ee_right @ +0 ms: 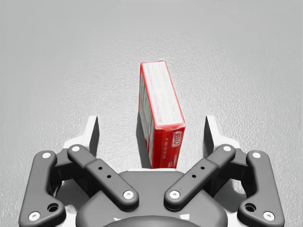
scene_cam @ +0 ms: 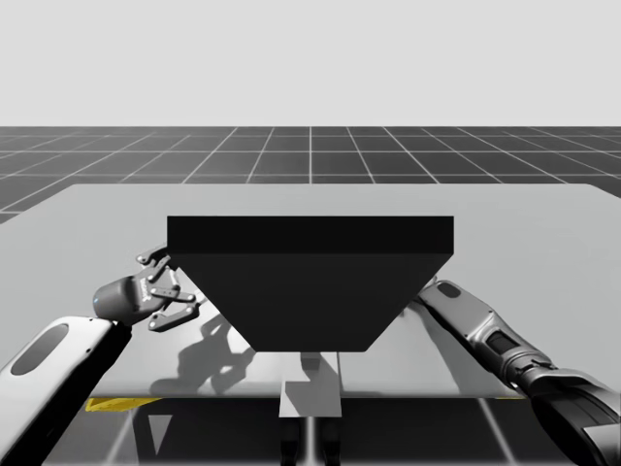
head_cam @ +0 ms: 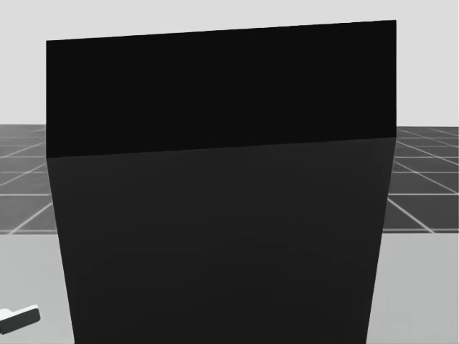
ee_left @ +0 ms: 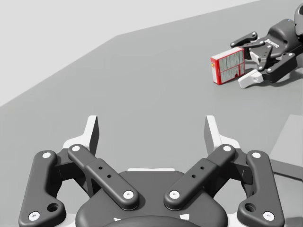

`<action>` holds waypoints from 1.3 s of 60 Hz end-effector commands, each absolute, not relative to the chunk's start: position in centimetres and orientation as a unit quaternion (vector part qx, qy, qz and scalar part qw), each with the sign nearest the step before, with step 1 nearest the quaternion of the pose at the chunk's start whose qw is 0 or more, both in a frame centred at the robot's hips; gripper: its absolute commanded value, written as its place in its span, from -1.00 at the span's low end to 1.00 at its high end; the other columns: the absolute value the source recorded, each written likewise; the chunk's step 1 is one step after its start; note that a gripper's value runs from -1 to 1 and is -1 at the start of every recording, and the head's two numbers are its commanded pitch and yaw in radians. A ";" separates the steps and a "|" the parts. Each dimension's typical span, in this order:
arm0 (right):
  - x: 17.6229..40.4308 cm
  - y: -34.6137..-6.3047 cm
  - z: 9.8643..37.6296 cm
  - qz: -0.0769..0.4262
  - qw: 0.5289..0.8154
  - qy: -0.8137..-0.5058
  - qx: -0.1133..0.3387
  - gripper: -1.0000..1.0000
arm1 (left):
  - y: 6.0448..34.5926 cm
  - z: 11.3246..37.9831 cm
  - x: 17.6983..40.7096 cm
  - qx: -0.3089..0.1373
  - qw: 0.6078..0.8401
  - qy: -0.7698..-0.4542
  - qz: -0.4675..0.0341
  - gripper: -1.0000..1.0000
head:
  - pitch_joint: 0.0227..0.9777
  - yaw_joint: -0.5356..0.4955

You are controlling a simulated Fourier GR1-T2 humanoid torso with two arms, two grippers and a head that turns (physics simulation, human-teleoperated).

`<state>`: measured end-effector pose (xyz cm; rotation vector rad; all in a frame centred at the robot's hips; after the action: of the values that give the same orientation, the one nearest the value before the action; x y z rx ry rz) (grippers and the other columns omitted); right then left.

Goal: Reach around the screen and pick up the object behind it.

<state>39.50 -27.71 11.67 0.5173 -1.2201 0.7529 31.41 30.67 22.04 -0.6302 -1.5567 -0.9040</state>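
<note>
Closest in the high view are my two arms at the bottom edge. My left arm [scene_cam: 58, 374] ends in the left claw [scene_cam: 170, 284], spread wide over the grey table [scene_cam: 543, 233], just beside the left side of the black screen [scene_cam: 310, 282]. My right arm [scene_cam: 485, 335] runs in behind the screen's right side.

From the head view the screen [head_cam: 222, 179] stands upright across the middle. One pale fingertip [head_cam: 20, 319] of an arm's claw sits at its lower left.

From the left wrist view the left claw [ee_left: 151, 135] is wide, with bare table [ee_left: 142, 94] between its fingers. Well ahead a red box [ee_left: 228, 67] sits on the table, the right claw [ee_left: 246, 60] spread around it.

From the right wrist view the right claw [ee_right: 151, 124] is wide. The red box [ee_right: 161, 101] stands on a narrow edge on the table [ee_right: 236, 47] between the fingers, touching neither.
</note>
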 end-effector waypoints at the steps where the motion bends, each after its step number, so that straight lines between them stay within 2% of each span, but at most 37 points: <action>1: 40.3 -27.4 11.6 0.317 0.628 -0.654 0.278 -1.00 | 30.7 21.9 31.1 -0.291 0.573 -0.651 -0.404 -1.00 | -0.46 0.00; 18: 39.8 -27.6 13.1 0.316 0.606 -0.673 0.283 -1.00 | 30.5 21.7 31.2 -0.284 0.574 -0.651 -0.407 -1.00 | -0.47 -0.01; 20: 39.8 -27.6 13.0 0.316 0.598 -0.685 0.271 -1.00 | 30.5 21.7 31.2 -0.283 0.575 -0.651 -0.407 -1.00 | -0.47 0.00; 21: 39.8 -27.6 12.9 0.313 0.593 -0.697 0.253 -0.79 | 30.5 21.7 31.2 -0.282 0.575 -0.651 -0.408 -1.00 | -0.47 0.00; 22: 39.9 -27.6 12.8 0.311 0.593 -0.701 0.247 -0.67 | 30.5 21.7 31.2 -0.282 0.575 -0.651 -0.408 -1.00 | -0.47 0.00; 23: 39.8 -27.6 12.7 0.302 0.593 -0.708 0.237 -0.29 | 30.5 21.6 31.2 -0.280 0.575 -0.651 -0.409 -1.00 | -0.47 0.00; 24: 39.8 -27.6 12.7 0.296 0.592 -0.713 0.230 0.21 | 30.5 21.6 31.2 -0.279 0.576 -0.651 -0.409 -1.00 | -0.47 0.00; 25: 39.8 -27.7 12.6 0.298 0.592 -0.712 0.233 0.52 | 30.5 21.6 31.2 -0.279 0.576 -0.650 -0.409 -1.00 | -0.47 0.00; 26: 39.8 -27.8 12.6 0.295 0.592 -0.713 0.230 0.96 | 30.5 21.6 31.3 -0.279 0.576 -0.650 -0.409 -1.00 | -0.47 0.00; 27: 39.8 -27.8 12.5 0.294 0.594 -0.713 0.228 1.00 | 30.5 21.6 31.3 -0.279 0.576 -0.650 -0.410 -1.00 | -0.47 -0.01; 46: 39.3 -29.9 12.2 0.287 0.599 -0.715 0.217 1.00 | 30.5 21.7 31.3 -0.278 0.576 -0.651 -0.409 -1.00 | -0.48 -0.01; 64: 36.7 -34.2 12.7 0.275 0.598 -0.730 0.183 1.00 | 30.6 21.8 31.2 -0.278 0.574 -0.653 -0.409 -1.00 | -0.48 0.00; 78: 34.5 -38.0 13.0 0.245 0.600 -0.745 0.155 1.00 | 30.7 21.9 31.2 -0.278 0.573 -0.653 -0.409 -1.00 | -0.49 -0.01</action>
<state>35.36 -34.80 11.38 0.3107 -1.3385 0.7159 31.43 30.71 21.89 -0.6137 -1.5503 -0.9344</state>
